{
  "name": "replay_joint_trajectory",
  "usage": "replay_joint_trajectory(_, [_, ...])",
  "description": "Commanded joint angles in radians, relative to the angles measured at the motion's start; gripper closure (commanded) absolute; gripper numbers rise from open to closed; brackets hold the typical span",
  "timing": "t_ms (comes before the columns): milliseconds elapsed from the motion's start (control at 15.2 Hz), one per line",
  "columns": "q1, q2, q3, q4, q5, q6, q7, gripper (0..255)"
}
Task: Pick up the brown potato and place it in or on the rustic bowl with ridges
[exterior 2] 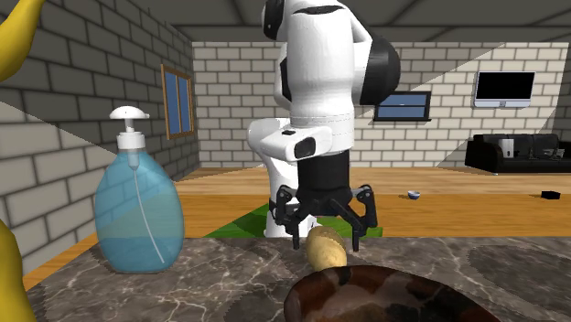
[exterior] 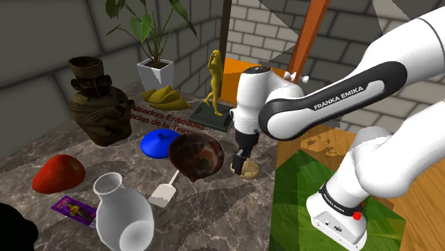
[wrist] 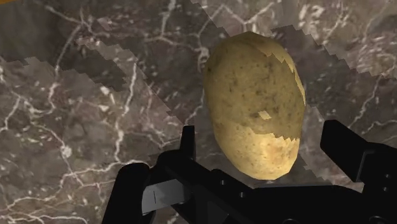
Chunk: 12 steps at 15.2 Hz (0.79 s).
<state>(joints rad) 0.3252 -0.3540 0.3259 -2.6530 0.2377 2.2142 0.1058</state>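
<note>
The potato (wrist: 254, 108) lies on the marble surface (exterior: 214, 207), right between the fingers of the tool (wrist: 261, 137), which stand apart on either side of it, neither touching it. The arm (exterior: 335, 100) bends over from the shoulder view's lower right, its hand pointing straight down, fingertips low beside the potato. The dark bowl (exterior: 196, 157) sits just beside the potato on the shoulder view's left. The potato is near the surface's right edge in that view; a scoop (exterior: 165, 192) and a white vase (exterior: 121, 214) stand in front of the bowl
</note>
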Motion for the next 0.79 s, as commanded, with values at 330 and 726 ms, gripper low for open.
replay_joint_trajectory(330, [0.002, 0.034, 0.01, -0.027, 0.004, 0.061, 0.002, 0])
replay_joint_trajectory(726, [0.002, 0.034, 0.01, -0.027, 0.004, 0.061, 0.002, 255])
